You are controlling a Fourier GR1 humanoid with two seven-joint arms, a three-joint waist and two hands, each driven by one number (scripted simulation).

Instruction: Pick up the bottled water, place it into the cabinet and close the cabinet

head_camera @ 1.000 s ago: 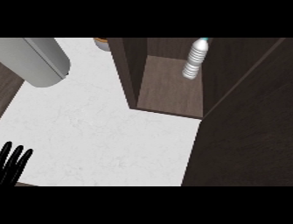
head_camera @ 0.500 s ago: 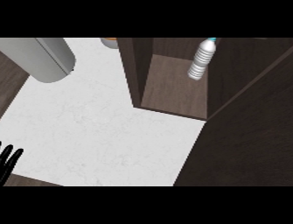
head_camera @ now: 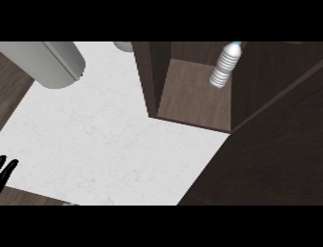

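No readable text, labels, brands, numbers or signs anywhere in the head view. Bottled water (head_camera: 223, 67) in the cabinet (head_camera: 192, 91): ribbed clear body, blue cap, no label visible (too small to tell if anything is printed on it). Cabinet panels are plain dark wood, no markings. Desk (head_camera: 107, 140) is plain white marble, nothing printed. Grey cylinder (head_camera: 47, 60) at upper left carries no lettering either.
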